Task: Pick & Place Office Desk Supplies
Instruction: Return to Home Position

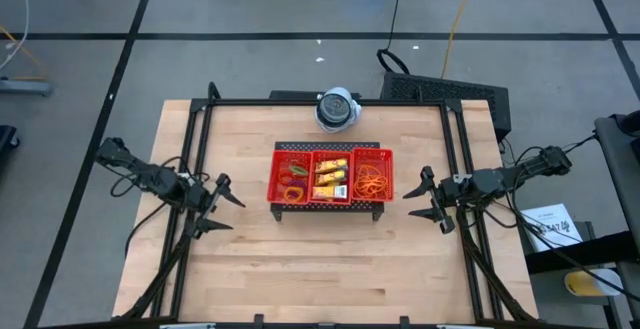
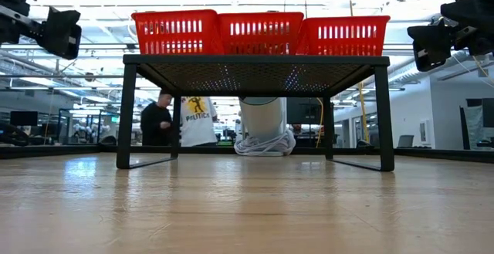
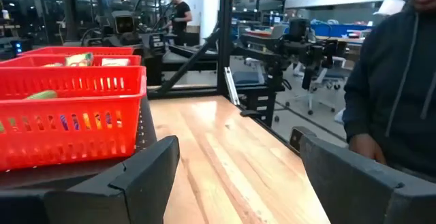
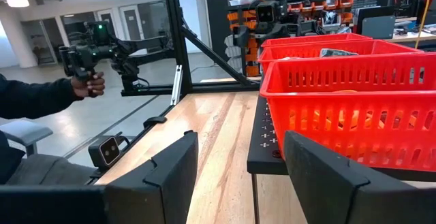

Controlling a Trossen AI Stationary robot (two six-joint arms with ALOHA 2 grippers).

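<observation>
Position at inspection, taken from the high view with the tray as clock centre.

Near zone: the wooden table [image 1: 320, 269] at 6 o'clock carries no loose supplies that I can make out.

Middle zone: the left gripper [image 1: 230, 211] stands at 9 o'clock and the right gripper [image 1: 410, 205] at 3 o'clock. Both are just beside the black mesh stand [image 2: 255, 72] without touching it. Each claw is spread apart and carries nothing, which both wrist views confirm.

Centre: the red three-compartment mesh tray [image 1: 330, 148] sits on top of the stand. The coloured rings [image 1: 294, 181] lie in its left compartment, the yellow packets [image 1: 331, 177] in the middle one and the orange rubber bands [image 1: 374, 180] in the right one.

Far zone: a round white-grey device [image 1: 337, 109] stands at 12 o'clock, at the far table edge. A person in a dark hooded top [image 3: 392, 81] shows off the table in the left wrist view.

Assessment: sorting appears complete and only the retreat to home is outstanding. Recommended conduct:
- Draw each arm straight back along its own line — left toward 9, right toward 3 — before any folding.
- Keep the spread fingers clear of the stand legs and the tray walls.
- Move slowly; a knock to the stand would likely shake the light rubber bands and rings about.
- Closing the claws is optional, as nothing is held.
</observation>
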